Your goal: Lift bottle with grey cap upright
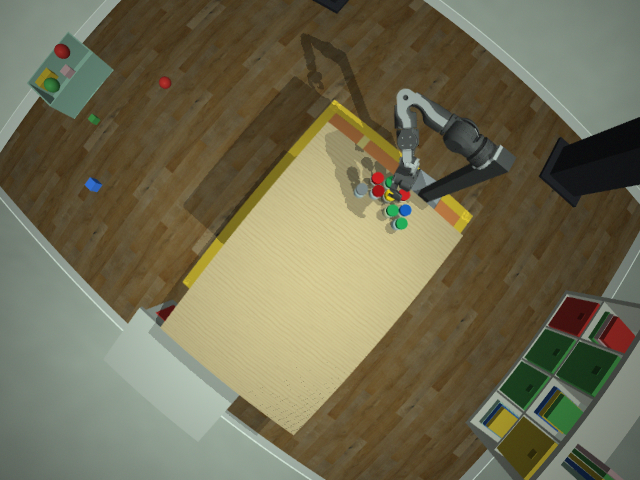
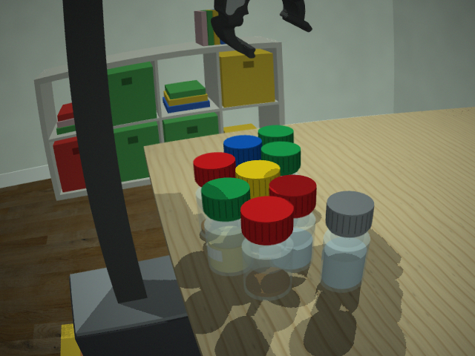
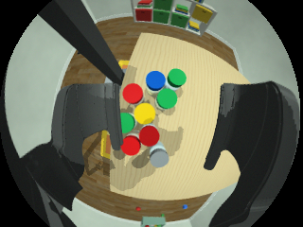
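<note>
The bottle with the grey cap (image 2: 348, 237) stands upright on the wooden table, at the near right edge of a tight cluster of bottles. It also shows in the wrist view (image 3: 159, 157) and in the overhead view (image 1: 360, 190). My gripper (image 2: 268, 28) hangs high above the cluster, fingers apart and empty. In the overhead view the gripper (image 1: 397, 192) is over the yellow-capped bottle (image 2: 257, 176), to the right of the grey-capped one. In the wrist view the gripper (image 3: 165, 127) frames the whole cluster far below.
Red (image 2: 266, 220), dark red (image 2: 292, 195), green (image 2: 225, 198), blue (image 2: 242, 148) and further green-capped bottles (image 2: 280, 156) stand packed together, all upright. The arm's dark post and base (image 2: 115, 245) stand at the table's left edge. A shelf (image 2: 161, 110) stands behind.
</note>
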You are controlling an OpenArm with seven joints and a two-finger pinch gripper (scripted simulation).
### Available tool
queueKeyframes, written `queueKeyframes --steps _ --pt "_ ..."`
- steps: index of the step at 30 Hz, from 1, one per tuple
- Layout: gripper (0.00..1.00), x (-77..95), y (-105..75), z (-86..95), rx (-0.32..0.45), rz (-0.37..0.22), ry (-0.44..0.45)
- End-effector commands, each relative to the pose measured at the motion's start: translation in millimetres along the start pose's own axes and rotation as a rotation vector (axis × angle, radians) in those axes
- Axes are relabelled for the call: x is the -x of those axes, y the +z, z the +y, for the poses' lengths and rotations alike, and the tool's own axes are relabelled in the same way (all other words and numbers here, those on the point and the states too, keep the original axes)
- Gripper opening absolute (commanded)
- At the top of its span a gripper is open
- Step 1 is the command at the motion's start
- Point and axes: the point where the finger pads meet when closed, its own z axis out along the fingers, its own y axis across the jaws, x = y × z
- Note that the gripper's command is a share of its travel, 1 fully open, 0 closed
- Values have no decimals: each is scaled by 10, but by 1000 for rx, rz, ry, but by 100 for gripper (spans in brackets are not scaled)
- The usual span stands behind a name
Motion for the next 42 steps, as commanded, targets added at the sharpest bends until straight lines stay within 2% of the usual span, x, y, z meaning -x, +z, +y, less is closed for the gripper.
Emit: queueKeyframes --steps 1,10,20,27,37,42 --pt "45 -2 -5 7 3 0 -1" --pt "45 -2 -5 7 3 0 -1" --pt "45 451 47 152 -86 -105 24" --pt "45 451 47 152 -86 -105 24" --pt "45 863 23 239 -204 -198 74" --pt "45 863 23 239 -204 -198 74"
